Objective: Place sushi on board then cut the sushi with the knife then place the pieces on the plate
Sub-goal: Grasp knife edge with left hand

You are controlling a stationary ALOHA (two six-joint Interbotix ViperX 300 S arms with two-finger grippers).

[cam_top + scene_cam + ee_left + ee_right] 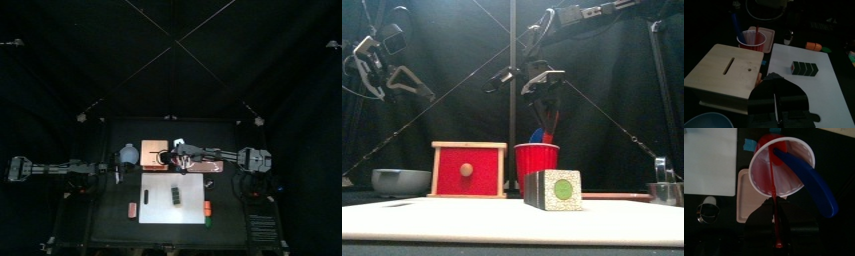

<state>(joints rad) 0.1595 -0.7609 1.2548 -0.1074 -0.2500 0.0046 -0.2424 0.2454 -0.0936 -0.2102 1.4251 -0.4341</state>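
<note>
My right gripper (pixel 776 214) pinches the red knife (pixel 775 185), blade in the red cup (pixel 761 165). The blue knife (pixel 811 183) leans alongside, pink tray (pixel 744 198) near. Left gripper (pixel 772 78) pressed together by the wooden box (pixel 721 70). Sushi roll (pixel 805 68): dark-green blocks joined, lying on the white board (pixel 827 97).

Two knives (pixel 811 182), one sushi roll (pixel 805 68)

Sushi roll (pixel 806 68) on white board (pixel 821 92)
</note>
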